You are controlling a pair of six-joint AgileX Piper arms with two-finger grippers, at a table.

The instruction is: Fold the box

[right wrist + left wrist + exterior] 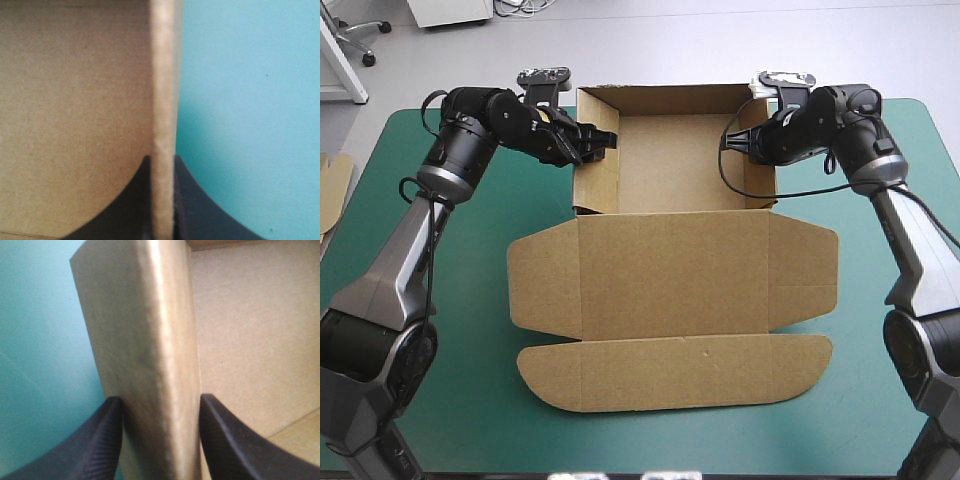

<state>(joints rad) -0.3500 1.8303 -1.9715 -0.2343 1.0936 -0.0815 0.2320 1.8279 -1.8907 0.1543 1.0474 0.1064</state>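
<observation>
The brown box [670, 290] lies at mid-table as an open tray with its lid flat toward the near edge. The tray floor [675, 165] has raised walls on the far side and both flanks. My left gripper [601, 140] reaches in at the tray's left wall. In the left wrist view that thick doubled wall [145, 340] stands between the black fingers [105, 440], but the left gripper [161, 435] is still part open, not shut on it. My right gripper [745, 143] sits on the right wall. The right wrist view shows the thin wall edge [162, 75] pinched in the right gripper [162, 200].
The lid's long front flap [675, 372] with rounded ends lies flat near the front edge. Side flaps [805, 270] spread left and right of the lid. More brown board [332, 185] shows at the table's left edge. Bare teal-green cover [440, 420] surrounds the box.
</observation>
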